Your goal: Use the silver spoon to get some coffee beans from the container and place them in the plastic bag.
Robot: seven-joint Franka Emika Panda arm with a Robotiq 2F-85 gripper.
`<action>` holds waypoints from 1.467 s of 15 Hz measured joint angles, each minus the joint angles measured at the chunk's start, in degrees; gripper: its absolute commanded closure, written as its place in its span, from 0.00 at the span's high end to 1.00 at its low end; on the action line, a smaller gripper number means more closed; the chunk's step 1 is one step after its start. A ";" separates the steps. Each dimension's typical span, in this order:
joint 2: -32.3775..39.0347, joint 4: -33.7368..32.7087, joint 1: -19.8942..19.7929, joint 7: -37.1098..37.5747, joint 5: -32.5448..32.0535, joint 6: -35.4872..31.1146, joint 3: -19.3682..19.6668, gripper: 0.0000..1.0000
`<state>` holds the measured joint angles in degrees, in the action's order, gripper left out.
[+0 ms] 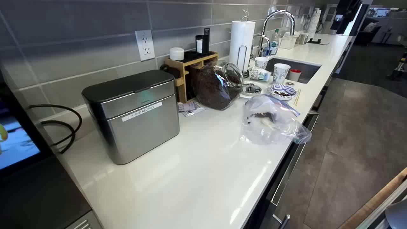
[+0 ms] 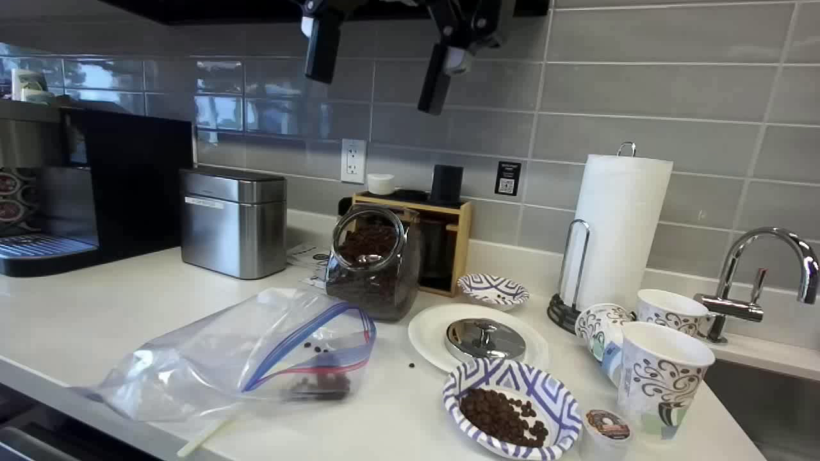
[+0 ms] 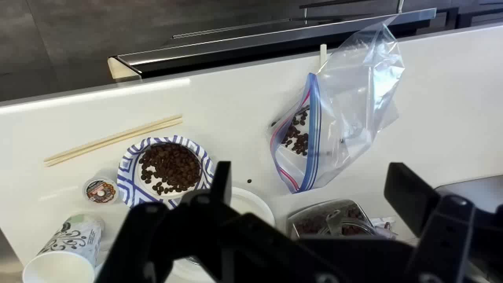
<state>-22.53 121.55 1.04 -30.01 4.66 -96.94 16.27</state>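
Jaws spread, our gripper hangs above the counter, where in an exterior view we see the bag near left, the jar farther back, and beans in the bowl near right.

The sink and faucet show a kitchen.

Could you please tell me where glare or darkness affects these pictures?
In an exterior view, bright streaks lie on the white countertop near its front edge; in an exterior view, the glossy wall tiles mirror bright patches; in the wrist view, the plastic bag glints white along its folds, while the near-black fingers show little detail.
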 measured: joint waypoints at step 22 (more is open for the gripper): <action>24.36 1.30 0.57 -29.19 34.55 -11.97 -6.35 1.00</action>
<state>1.83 122.85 1.61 -59.20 39.21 -108.91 9.93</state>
